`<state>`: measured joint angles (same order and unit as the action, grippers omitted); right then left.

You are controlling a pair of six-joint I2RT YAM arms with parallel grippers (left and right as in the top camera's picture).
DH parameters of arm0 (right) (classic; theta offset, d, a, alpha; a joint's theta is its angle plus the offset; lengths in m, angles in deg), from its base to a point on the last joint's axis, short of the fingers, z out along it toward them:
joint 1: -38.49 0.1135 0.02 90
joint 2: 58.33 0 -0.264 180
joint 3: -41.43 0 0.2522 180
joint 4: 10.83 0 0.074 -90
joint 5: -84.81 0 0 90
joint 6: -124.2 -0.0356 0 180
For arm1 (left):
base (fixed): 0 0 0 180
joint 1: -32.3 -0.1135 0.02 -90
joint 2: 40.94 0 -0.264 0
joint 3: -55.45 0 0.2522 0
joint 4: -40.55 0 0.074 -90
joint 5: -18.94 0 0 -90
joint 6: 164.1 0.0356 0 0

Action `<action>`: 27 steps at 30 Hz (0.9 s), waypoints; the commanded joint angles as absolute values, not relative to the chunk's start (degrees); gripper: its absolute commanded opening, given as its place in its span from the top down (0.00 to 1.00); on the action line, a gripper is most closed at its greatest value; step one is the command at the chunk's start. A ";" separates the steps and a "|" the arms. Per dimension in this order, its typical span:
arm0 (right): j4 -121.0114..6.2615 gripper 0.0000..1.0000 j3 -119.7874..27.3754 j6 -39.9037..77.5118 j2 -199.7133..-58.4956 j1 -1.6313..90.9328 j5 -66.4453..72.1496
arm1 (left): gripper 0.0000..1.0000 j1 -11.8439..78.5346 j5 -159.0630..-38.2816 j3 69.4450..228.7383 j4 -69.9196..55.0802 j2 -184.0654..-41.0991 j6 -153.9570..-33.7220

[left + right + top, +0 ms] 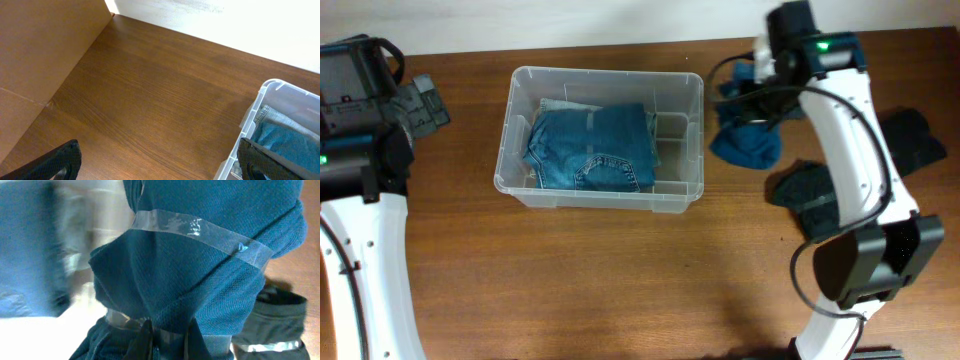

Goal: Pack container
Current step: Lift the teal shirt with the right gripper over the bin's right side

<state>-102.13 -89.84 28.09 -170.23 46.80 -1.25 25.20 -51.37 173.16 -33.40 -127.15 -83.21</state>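
The clear plastic container (600, 138) stands at the table's middle with folded blue jeans (592, 146) inside; its corner also shows in the left wrist view (260, 107). My right gripper (752, 92) is shut on a taped teal knit bundle (747, 140), held just right of the container; in the right wrist view the bundle (210, 265) fills the frame and my fingers (167, 339) pinch it. My left gripper (160, 160) is open and empty over bare table, left of the container.
Two dark folded bundles lie on the table at the right, one near the arm (810, 195) and one further back (912, 135); one shows in the right wrist view (272, 320). A brown cardboard wall (45, 55) stands at the far left.
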 commanded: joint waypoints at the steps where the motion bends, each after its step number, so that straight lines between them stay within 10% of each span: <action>1: -104.27 0.96 -94.87 28.49 -167.74 52.55 -0.92 | 0.00 24.99 -51.79 173.83 -33.35 -128.40 -83.93; 22: -101.34 0.96 -95.24 21.65 -173.88 64.44 -1.33 | 0.01 24.99 -53.73 173.83 -34.18 -128.75 -83.93; 27: -100.86 0.50 -95.24 21.25 -178.21 65.12 -0.92 | 0.01 24.99 -53.73 173.83 -34.38 -128.75 -83.93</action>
<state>-100.88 -93.67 22.00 -176.30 63.98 -1.07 25.20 -53.28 173.16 -34.27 -128.51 -83.21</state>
